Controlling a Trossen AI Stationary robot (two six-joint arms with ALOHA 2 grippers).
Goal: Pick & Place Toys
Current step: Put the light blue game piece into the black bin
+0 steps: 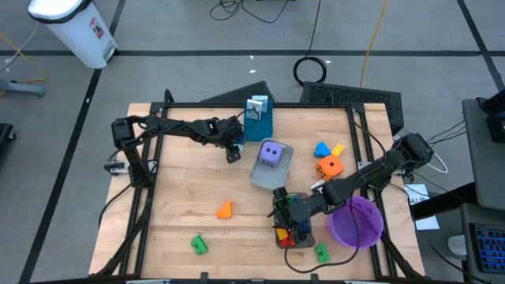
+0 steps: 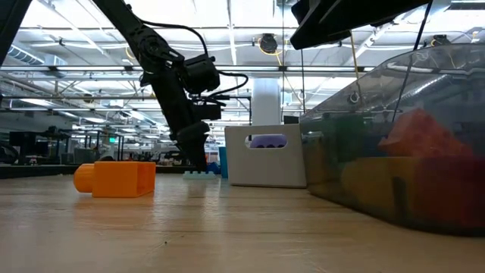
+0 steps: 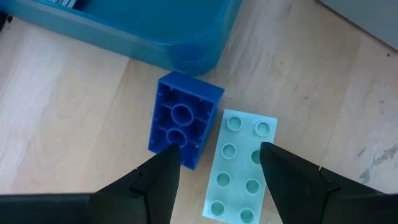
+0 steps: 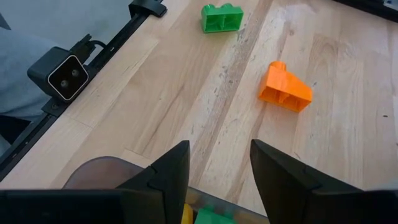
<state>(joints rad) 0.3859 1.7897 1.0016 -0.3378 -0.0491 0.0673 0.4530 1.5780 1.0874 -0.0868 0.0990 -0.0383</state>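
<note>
Crowding blue brick: blue bin, pale-green brick.

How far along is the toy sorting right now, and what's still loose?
Done: the purple dotted die sits in a grey rectangular tray, and red and yellow bricks fill the clear tray under the right gripper.

In hand: nothing gripped; the open left gripper hovers over a blue plastic brick and a pale teal brick.

Left: orange brick, two green bricks, orange die.

Two black jointed arms, black cables alongside; matte dark tapered fingers.
</note>
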